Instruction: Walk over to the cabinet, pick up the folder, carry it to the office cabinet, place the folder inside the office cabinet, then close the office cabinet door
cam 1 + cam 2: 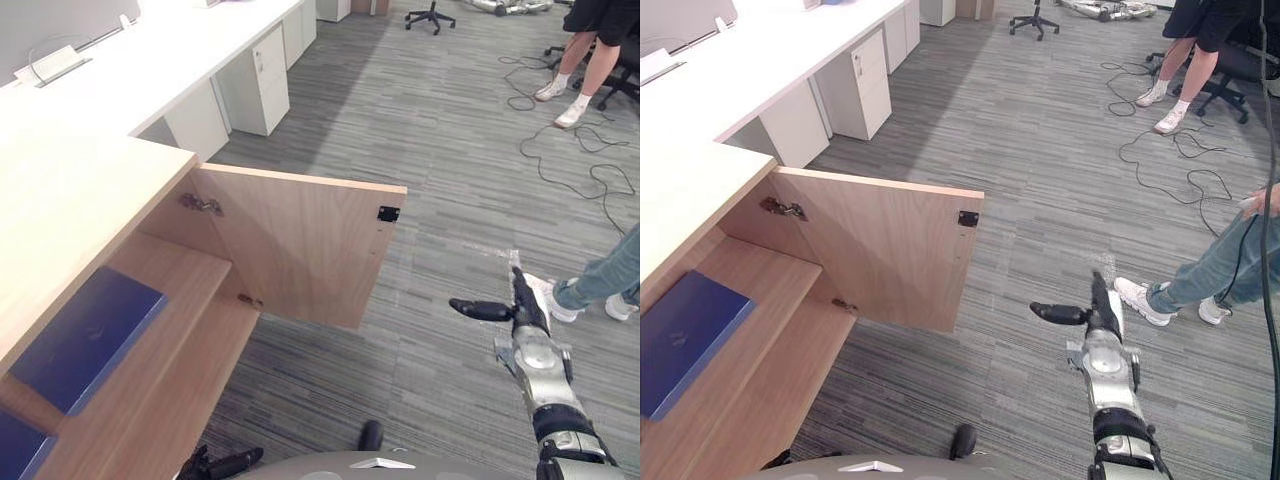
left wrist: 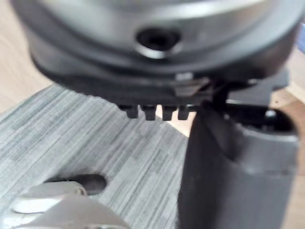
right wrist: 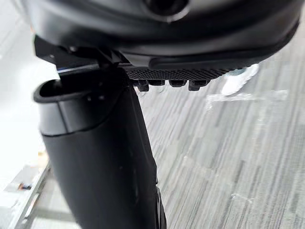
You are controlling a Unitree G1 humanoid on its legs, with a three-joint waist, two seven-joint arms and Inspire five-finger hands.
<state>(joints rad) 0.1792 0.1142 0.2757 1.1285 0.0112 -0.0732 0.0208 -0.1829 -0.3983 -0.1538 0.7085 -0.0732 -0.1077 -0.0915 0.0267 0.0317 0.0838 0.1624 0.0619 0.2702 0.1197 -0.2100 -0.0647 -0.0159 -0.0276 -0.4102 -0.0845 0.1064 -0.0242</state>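
**Arm and hand status**

The right arm (image 1: 548, 390) is extended forward and low. The right hand (image 1: 526, 315) has its fingers straight, pointing ahead, with the thumb (image 1: 480, 310) splayed leftward, and holds nothing. The left hand (image 1: 222, 464) sits low, near the body, with fingers relaxed, and is empty.

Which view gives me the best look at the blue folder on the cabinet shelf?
The left eye view: most of the folder shows, lying flat on the upper shelf. The right eye view cuts it at its edge. The wrist views face carpet.
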